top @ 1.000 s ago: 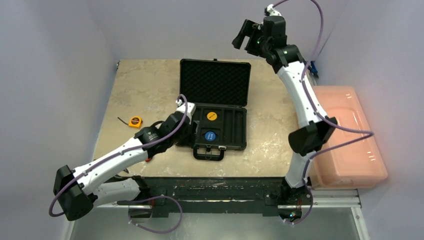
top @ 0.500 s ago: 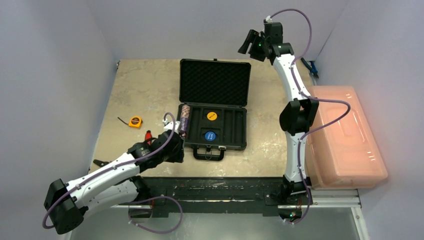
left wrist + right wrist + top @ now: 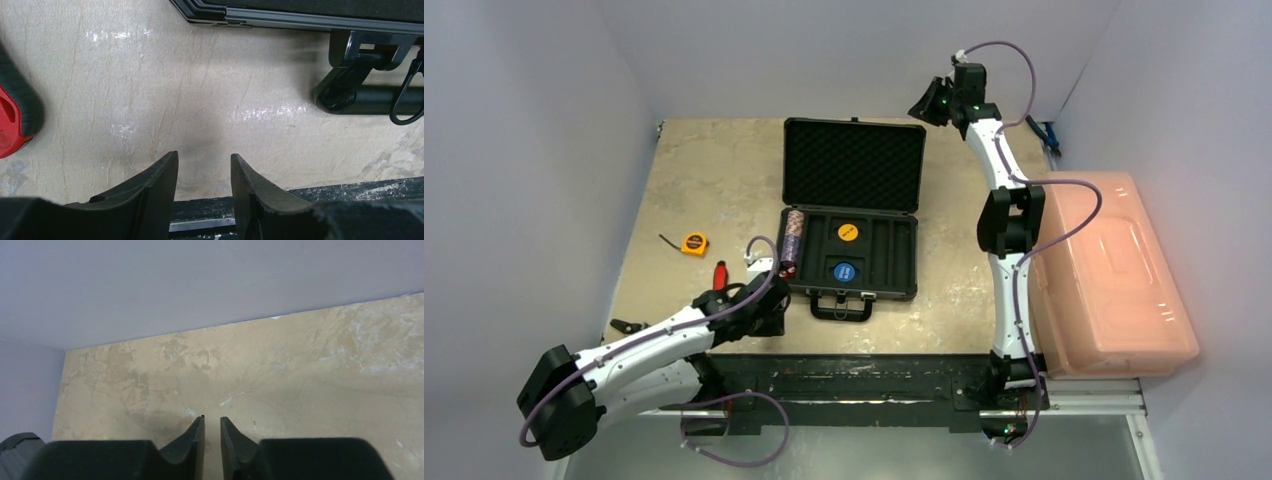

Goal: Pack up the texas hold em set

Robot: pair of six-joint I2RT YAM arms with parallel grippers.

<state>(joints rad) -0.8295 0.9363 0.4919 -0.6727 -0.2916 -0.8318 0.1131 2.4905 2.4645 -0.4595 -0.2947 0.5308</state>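
Inside briefcase (image 3: 854, 165) | blue disc (image 3: 843, 270), yellow disc (image 3: 847, 232): print unreadable | left gripper (image 3: 203, 157) parted, empty | right gripper (image 3: 212, 418) barely parted, empty

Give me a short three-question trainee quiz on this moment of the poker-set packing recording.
1. True or false: the black hard plastic briefcase lies shut on the beige stone-look table.
2. The dark striped row of poker chips lies: A) in the left end slot of the briefcase's tray; B) on the lid foam; C) on the table.
3. Fill in: the left gripper holds ____.
Key: 1 false, the briefcase is open; 2 A; 3 nothing.
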